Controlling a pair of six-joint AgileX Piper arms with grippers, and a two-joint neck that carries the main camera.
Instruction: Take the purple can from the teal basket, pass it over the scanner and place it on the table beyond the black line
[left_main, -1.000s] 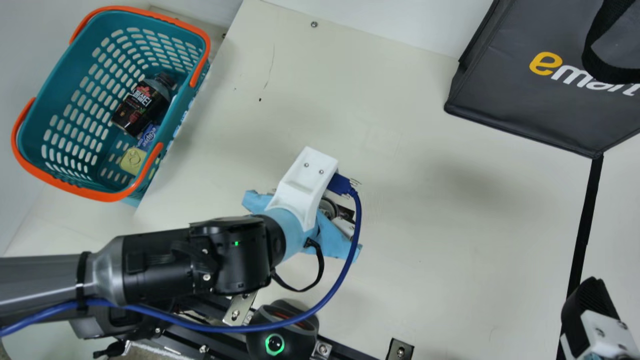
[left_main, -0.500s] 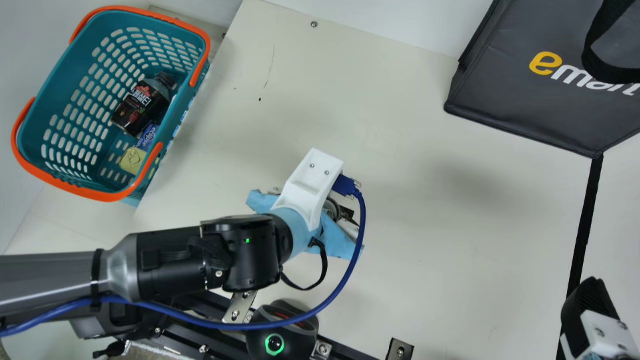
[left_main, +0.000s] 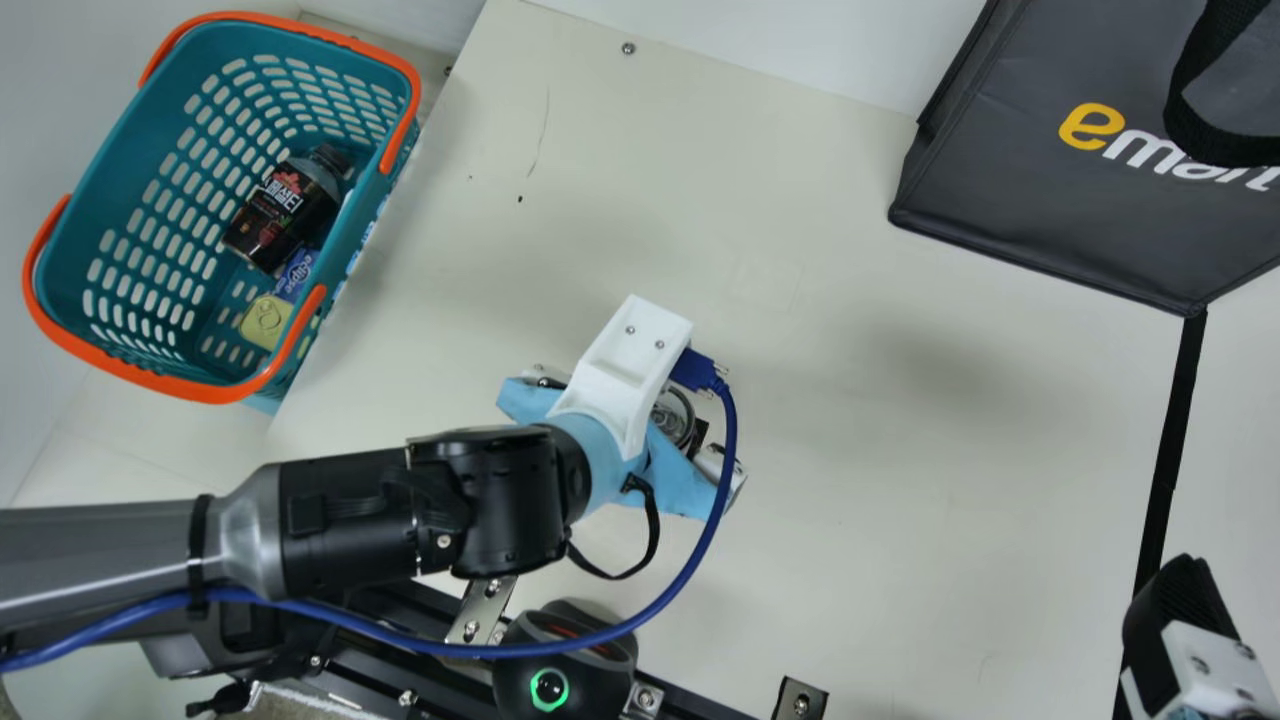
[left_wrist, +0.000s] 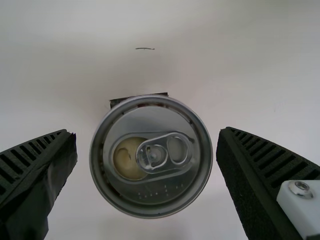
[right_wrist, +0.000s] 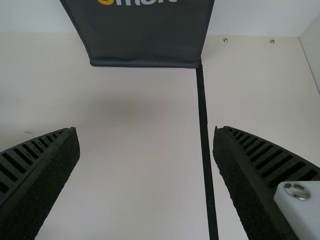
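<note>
Main view: compared with the earlier frames, the left hand (left_main: 682, 485) sits slightly further right, and its finger mounts poke out wider from under the blue cover, so it has spread. It is now open around the can (left_wrist: 150, 197), whose silver lid faces up between the two fingers, with a gap on either side in the left wrist view. The can's side is hidden, so I cannot tell its colour, nor whether it touches the bench (left_main: 880, 480).

A blue cable (left_main: 700, 530) loops close beside the left hand. Well off to its left and farther out is the teal basket (left_main: 110, 215), holding a dark bottle (left_main: 280, 210), a yellow-topped container (left_main: 266, 321) and a blue pack (left_main: 296, 273). A black device with a green-lit ring (left_main: 565, 670) is on the near side of that hand.

Well to its right runs the black line (left_main: 1168, 460), a dark bag (left_main: 1050, 220) at its far end. The right hand (left_main: 1185, 615) hangs over its near part, fingers apart and holding nothing.
</note>
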